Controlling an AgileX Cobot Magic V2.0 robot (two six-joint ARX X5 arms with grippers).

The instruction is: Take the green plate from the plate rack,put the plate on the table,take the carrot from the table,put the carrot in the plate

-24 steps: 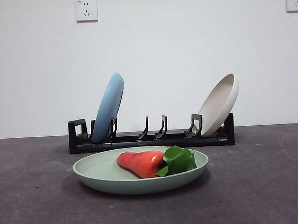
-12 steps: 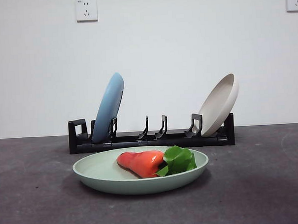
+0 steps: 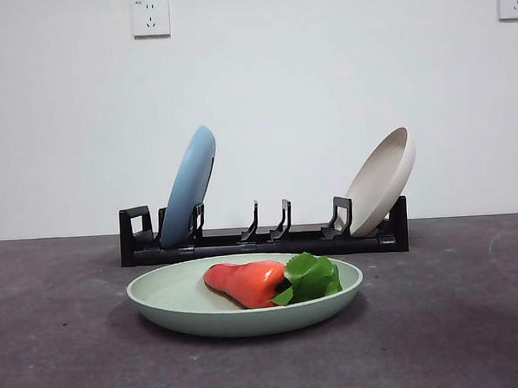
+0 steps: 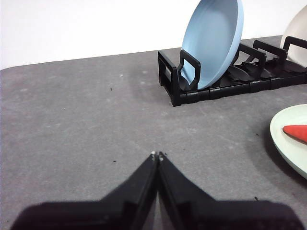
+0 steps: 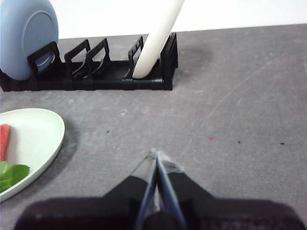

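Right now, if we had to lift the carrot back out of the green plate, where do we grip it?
Probably the orange body of the carrot, mid-length, from above. It lies flat across the green plate, leaves at one end; the raised rim blocks a side approach. Both pincers are shut and away from it.

A pale mint-green plate [image 3: 246, 309] is showing on a dark grey, faintly speckled table [image 3: 457, 323]. An orange-red carrot [image 3: 244, 282] with bright green leaves [image 3: 311, 277] is glinting glossily. A black rack [image 3: 263, 240] is showing a light blue plate [image 3: 189, 187] and a beige plate [image 3: 382, 181]. The wall [image 3: 306, 96] is appearing white, with two white sockets [image 3: 150, 17]. Both grippers, left [image 4: 157, 155] and right [image 5: 155, 154], are showing black.
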